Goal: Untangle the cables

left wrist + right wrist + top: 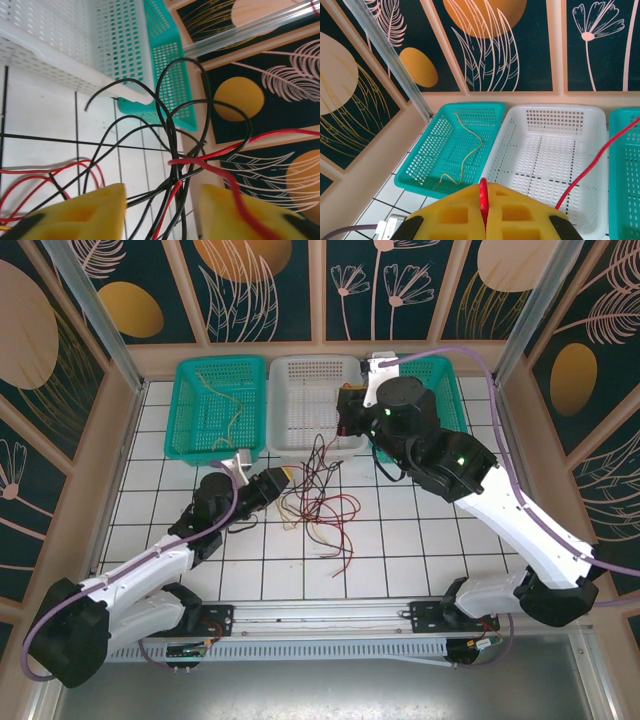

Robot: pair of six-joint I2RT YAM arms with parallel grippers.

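Thin red and black cables (190,161): smooth plastic insulation, glossy. Thin yellow wire (470,152), left of centre: similar coating, duller.

Turquoise perforated basket (465,106) and white perforated basket (555,107): moulded plastic, slight sheen, smooth rims.

White tiled surface (400,540): smooth, faint sheen, dark grid lines.

Left gripper (162,205) fingers (85,210) and right gripper (484,210), lower edge of frame: yellow plastic, matt, slightly grainy.

Slotted rail (330,625), bottom of frame: matt silvery metal.

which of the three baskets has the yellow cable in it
The teal basket at the far left, next to the corner post: a yellow cable lies inside it. The white basket beside it holds no yellow cable.
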